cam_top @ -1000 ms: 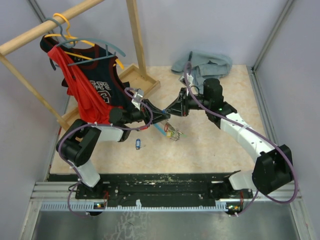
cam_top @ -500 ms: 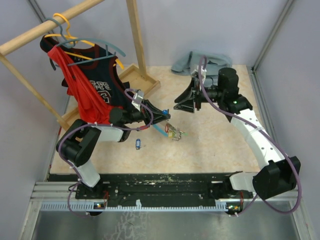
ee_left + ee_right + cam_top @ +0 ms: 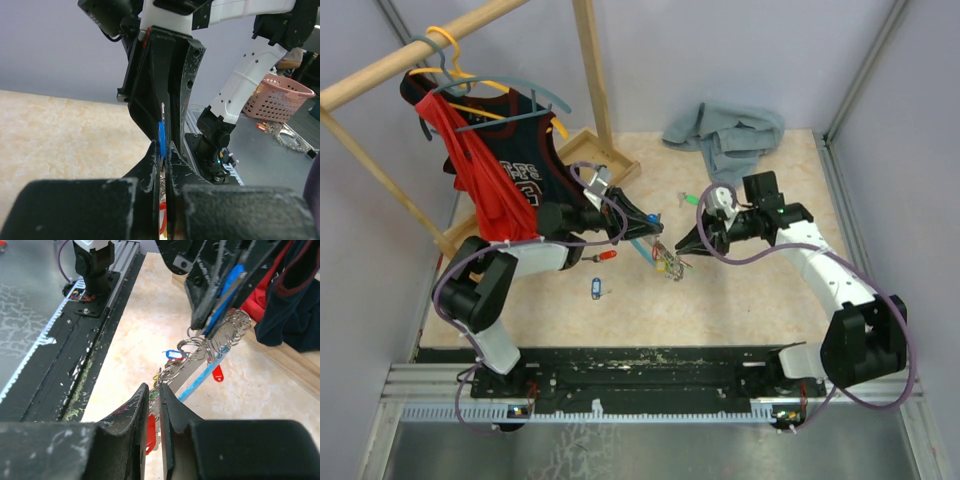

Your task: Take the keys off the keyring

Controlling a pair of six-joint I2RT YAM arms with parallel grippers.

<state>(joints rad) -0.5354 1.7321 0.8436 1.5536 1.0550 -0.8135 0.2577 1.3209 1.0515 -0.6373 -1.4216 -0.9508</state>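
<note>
The keyring (image 3: 191, 347) with its bunched keys (image 3: 667, 265) is at the table's centre. At its 11 o'clock, my left gripper (image 3: 648, 225) is clamped tight on a blue tag (image 3: 161, 140) of the bunch. At its 2 o'clock, my right gripper (image 3: 155, 407) is pinched nearly together on one key of the bunch.

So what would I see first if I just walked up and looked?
Two black grippers meet nose to nose in the middle of the table. The left gripper is shut on a blue tag, and the right gripper has its tips at the jangly bunch of keys just below them. Next you'd spot the red and black jerseys hanging on the wooden rack at the back left.
</note>
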